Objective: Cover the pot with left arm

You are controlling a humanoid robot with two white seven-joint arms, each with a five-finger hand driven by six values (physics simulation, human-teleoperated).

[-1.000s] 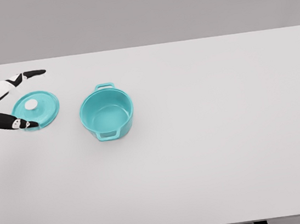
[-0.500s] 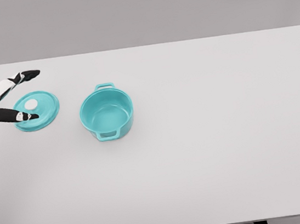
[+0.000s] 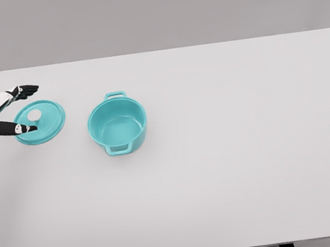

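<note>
Teal lid (image 3: 44,122) flat on table, beneath spread fingers of empty left robot hand (image 3: 5,112).

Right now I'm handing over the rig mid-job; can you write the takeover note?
Left hand: open, fingers spread at the left rim of the round teal lid with a white knob, holding nothing.
Right arm: not in view.
The lid lies flat on the white table, left of the open teal two-handled pot.
Done: reach to the lid.
Left: grasp the knob, lift, set the lid on the pot.
</note>
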